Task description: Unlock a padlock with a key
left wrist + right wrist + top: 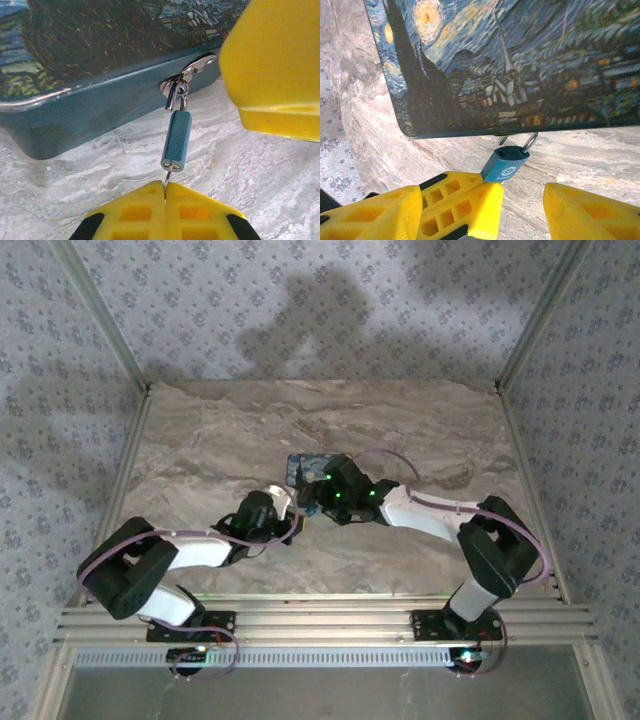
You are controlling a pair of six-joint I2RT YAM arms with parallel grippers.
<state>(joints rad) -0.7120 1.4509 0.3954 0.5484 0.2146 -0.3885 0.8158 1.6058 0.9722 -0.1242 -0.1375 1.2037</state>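
One key (pixel 165 184) clenched in left claw (pixel 165 194) (tip in padlock (pixel 176 140)), right claw (pixel 522 206) released

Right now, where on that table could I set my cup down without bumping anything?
The far half of the marble table, beyond the painted box, is bare, as are the far parts of its left and right edges. The middle is crowded: the left claw and right claw meet at the blue padlock hanging from the box's near edge.

Your top camera looks down from above and behind the arm bases (pixel 330 625), taking in the whole table (pixel 420 430). Both wrist cameras sit low and close, sharing the blue padlock (pixel 176 141) at the printed box's (pixel 100 107) edge.
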